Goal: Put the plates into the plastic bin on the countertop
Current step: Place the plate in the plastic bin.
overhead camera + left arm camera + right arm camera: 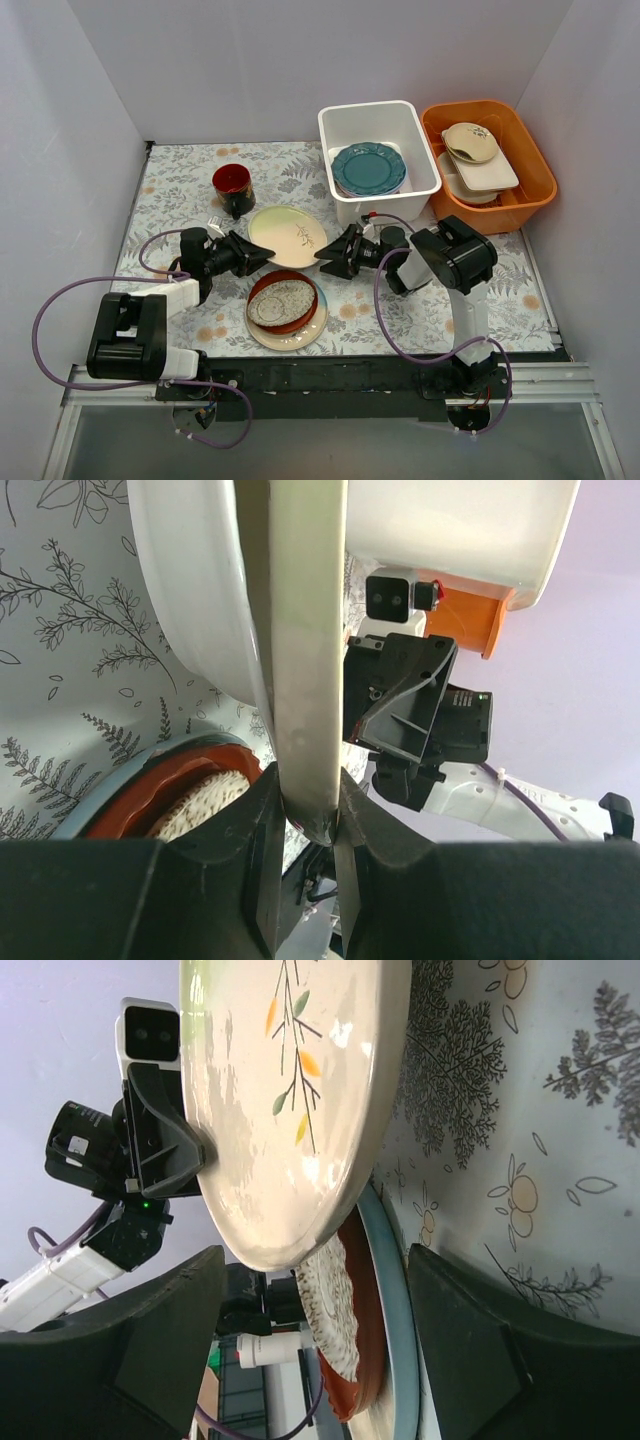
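— What's in your left gripper (310,820)?
— It is pinched narrow on the left rim of the pale cream plate (288,235). The plate is up off the desk (400,310) and clearly tilted.
— And your right gripper (328,256)?
— Spread wide, holding nothing. It faces the plate's opposite rim, which sits right at the mouth of its fingers. I can't tell whether they touch.
— Where does the plate go?
— Into the plastic bin (385,205), away to the far right of my left gripper, beyond my right arm. A teal plate (368,167) lies in it.
— Which arm, then?
— The right is clearly nearer. The plate spans rim to rim between my two grippers, so I judge the right should close before the left lets go.
— Anything else waiting?
— The red-brown plate (283,305), on the desk on the near side of the lifted one.
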